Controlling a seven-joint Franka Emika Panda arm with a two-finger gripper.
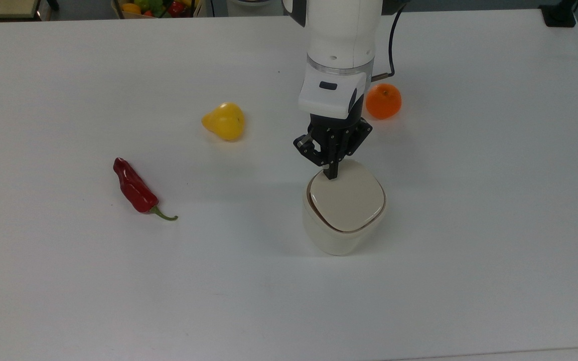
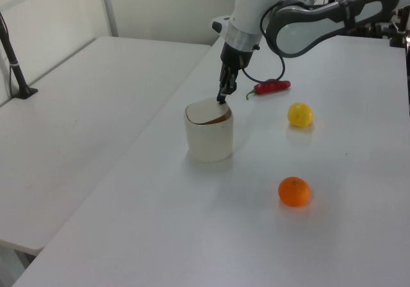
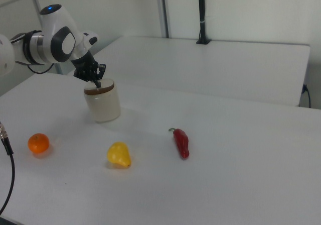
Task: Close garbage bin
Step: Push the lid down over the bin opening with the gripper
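The cream-white garbage bin stands on the white table. Its beige lid lies nearly flat over the opening, with a thin dark gap along the rim on the top view's left. My gripper is shut, its fingertips together, pressing down on the lid's far edge in the top view. It holds nothing.
A red chili pepper, a yellow pear-shaped fruit and an orange lie on the table around the bin. A crate of vegetables sits past the far edge in the top view.
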